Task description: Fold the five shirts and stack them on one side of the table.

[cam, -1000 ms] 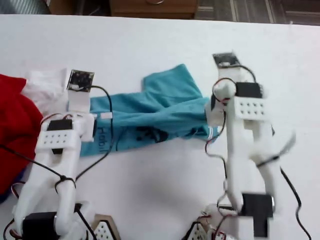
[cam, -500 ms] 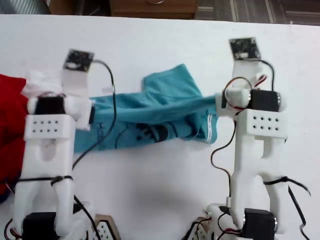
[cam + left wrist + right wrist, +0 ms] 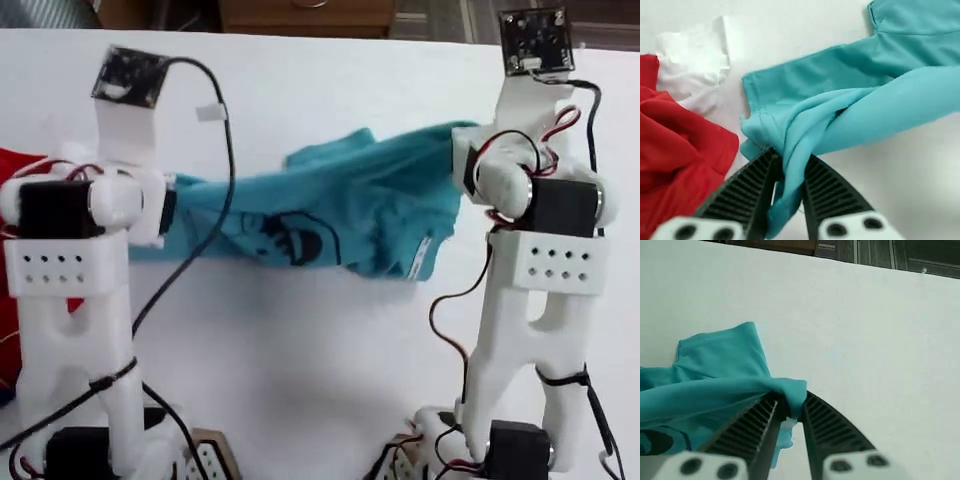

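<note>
Left end effector (image 3: 789,157), right end effector (image 3: 790,400) aloft around teal shirt (image 3: 330,210)

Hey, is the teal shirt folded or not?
Not folded: the teal shirt is bunched and stretched between the left claw and right claw, each shut on one end.

Both arms are built from white plastic links, with black servo blocks at the joints. The left arm (image 3: 70,320) stands at the left of the high view and the right arm (image 3: 530,320) at the right. Each carries a white plate (image 3: 57,268) pierced by two rows of small holes. A dark square camera board (image 3: 127,78) sits on a white mount at each wrist. A black cable (image 3: 231,160) loops beside the left arm, and red and black wires (image 3: 520,140) bunch near the right wrist. Thin black ties (image 3: 565,380) bind the lower links. The left hand (image 3: 790,157) and the right hand (image 3: 790,402) have black ribbed fingers (image 3: 750,185) on white bases with dark round holes.
</note>
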Controlling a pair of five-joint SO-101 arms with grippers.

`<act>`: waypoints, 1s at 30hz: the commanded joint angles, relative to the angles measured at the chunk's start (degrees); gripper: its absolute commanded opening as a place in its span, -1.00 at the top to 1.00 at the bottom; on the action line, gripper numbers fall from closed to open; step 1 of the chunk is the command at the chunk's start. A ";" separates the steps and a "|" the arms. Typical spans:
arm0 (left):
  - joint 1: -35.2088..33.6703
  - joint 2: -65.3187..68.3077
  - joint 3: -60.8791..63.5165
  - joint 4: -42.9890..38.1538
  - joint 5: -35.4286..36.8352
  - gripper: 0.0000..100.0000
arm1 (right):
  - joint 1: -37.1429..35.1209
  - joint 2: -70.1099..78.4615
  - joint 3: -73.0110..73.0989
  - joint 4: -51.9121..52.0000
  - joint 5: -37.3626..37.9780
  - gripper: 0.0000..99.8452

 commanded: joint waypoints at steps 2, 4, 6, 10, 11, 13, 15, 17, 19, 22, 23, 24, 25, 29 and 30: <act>0.35 -1.32 17.19 -8.88 0.18 0.95 | 1.19 -2.51 -0.18 2.51 3.34 0.96; 0.35 -1.32 25.98 -15.74 -0.97 0.95 | 1.19 -2.59 2.99 2.33 5.45 0.96; 0.44 -1.32 33.10 -22.24 -3.69 0.95 | 1.27 -2.59 6.24 2.33 7.47 0.96; 0.00 -1.32 42.51 -30.95 -6.95 0.91 | 4.53 -2.59 10.99 2.07 8.44 0.96; 0.00 -1.32 43.82 -31.56 -7.74 0.86 | 5.32 -2.59 12.13 1.36 8.53 0.96; 0.00 -1.32 45.05 -31.30 -9.58 0.72 | 6.99 -2.59 13.98 -0.31 8.53 0.96; -0.18 -1.76 45.14 -31.03 -10.99 0.59 | 8.48 -2.59 15.56 -1.54 8.53 0.96; -0.62 -1.85 42.95 -30.15 -12.57 0.56 | 10.15 -2.59 16.53 -2.07 8.62 0.96; -1.49 -1.85 38.29 -27.96 -13.27 0.57 | 10.86 -2.59 16.70 -2.15 10.11 0.96; -2.11 -1.41 30.29 -22.77 -13.45 0.57 | 10.24 -2.59 16.79 -2.15 11.43 0.96; -2.02 -1.32 28.62 -21.54 -13.54 0.57 | 9.54 -2.59 16.88 -2.07 11.34 0.96; -1.85 -1.32 28.09 -21.10 -13.80 0.57 | 8.75 -2.15 17.23 -1.89 11.34 0.96; -1.76 -1.32 28.00 -21.19 -13.80 0.57 | 7.60 -2.07 18.11 -2.07 11.25 0.96; -1.76 -1.32 30.29 -22.77 -13.80 0.57 | -0.13 -1.89 23.65 -6.81 9.14 0.92; -1.85 -1.32 31.25 -23.65 -13.80 0.57 | -1.98 -1.89 24.88 -8.57 6.86 0.86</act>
